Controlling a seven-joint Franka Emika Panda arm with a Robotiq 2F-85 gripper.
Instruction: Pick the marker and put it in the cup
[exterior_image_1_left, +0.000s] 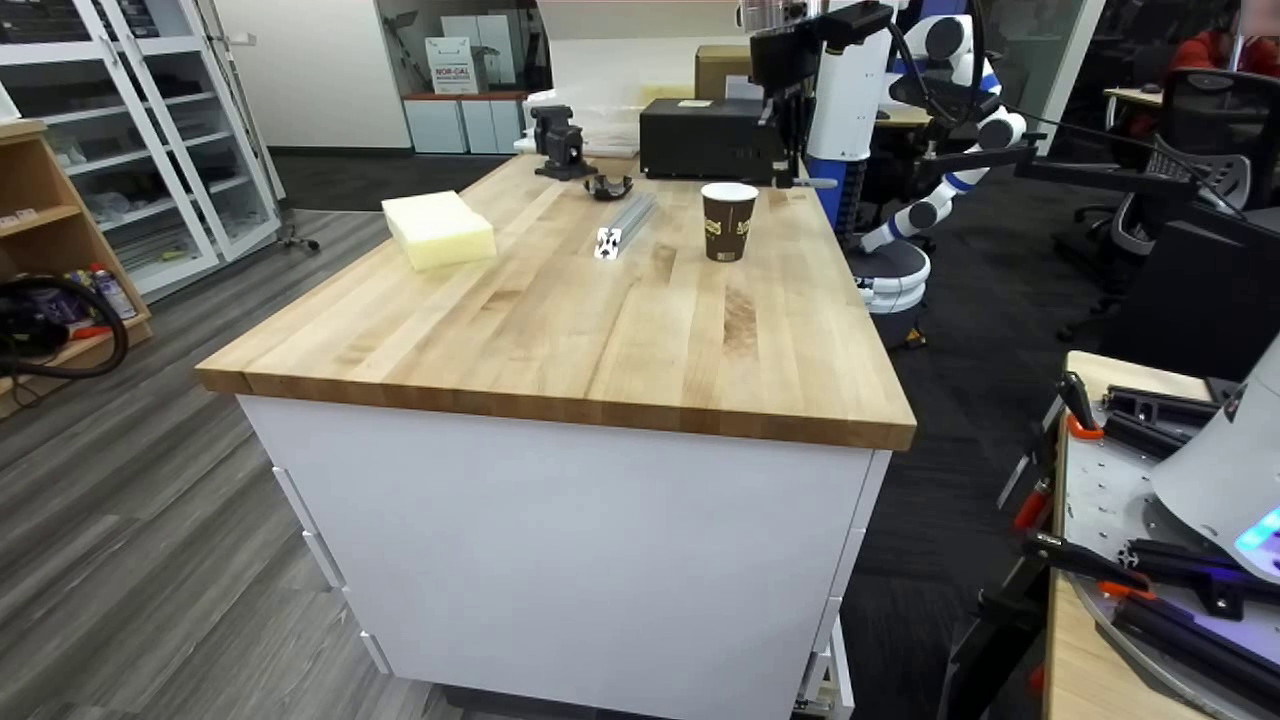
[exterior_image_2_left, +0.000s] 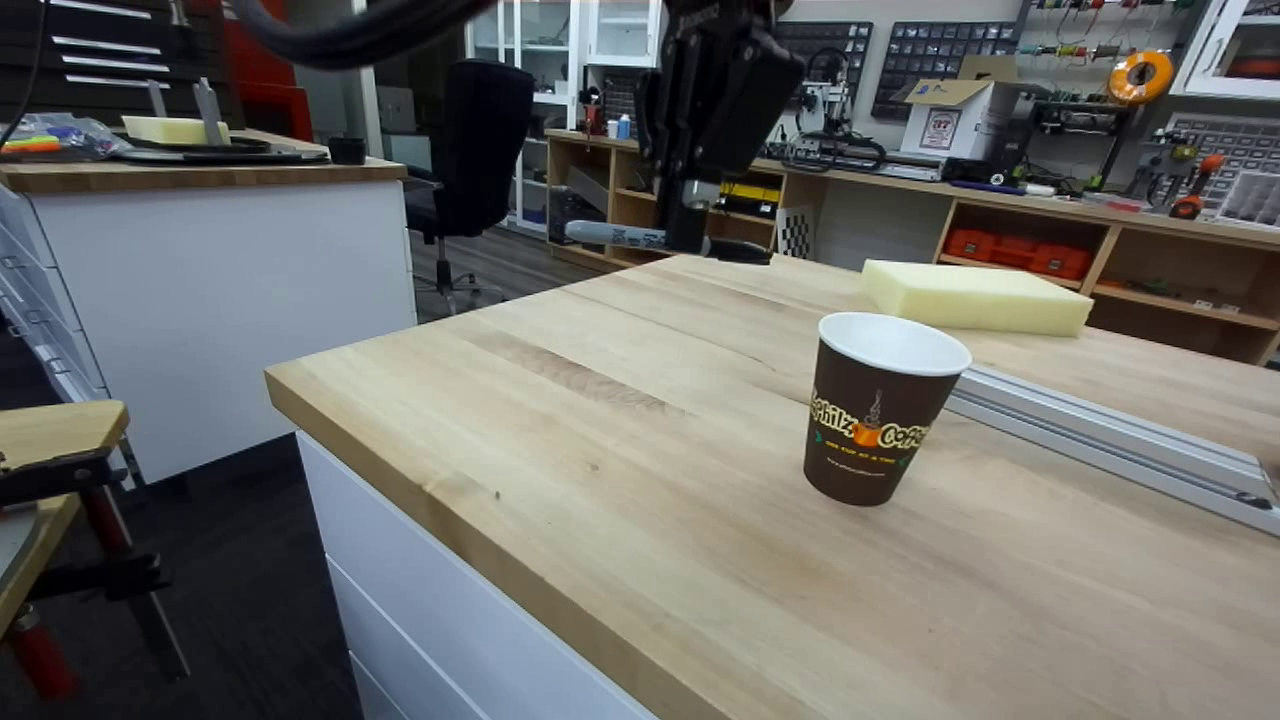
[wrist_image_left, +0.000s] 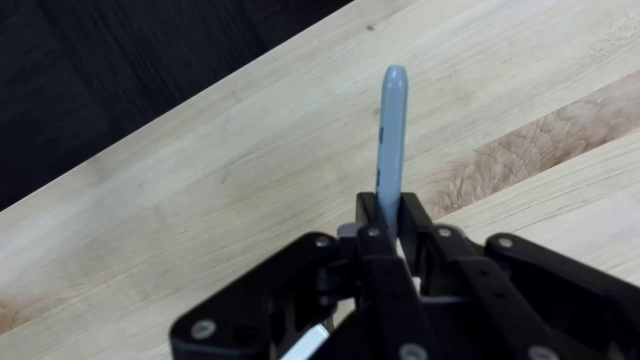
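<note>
Pincer (wrist_image_left: 389, 212): clamped on the marker (wrist_image_left: 392, 130)
Marker: picked up, clear of the table (exterior_image_2_left: 600, 480)
Cup (exterior_image_2_left: 870, 440): upright, nearer one long table edge; placing remains

The Robotiq gripper (wrist_image_left: 389, 205) is black, its bar-like links (wrist_image_left: 252, 290) set with silver screws (wrist_image_left: 203, 329); a thick black cable (exterior_image_2_left: 370, 40) curves beside the gripper.

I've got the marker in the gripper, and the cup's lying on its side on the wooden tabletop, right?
Not on its side: the cup stands upright on the wooden tabletop, as both exterior views show. The marker is in the gripper.
</note>
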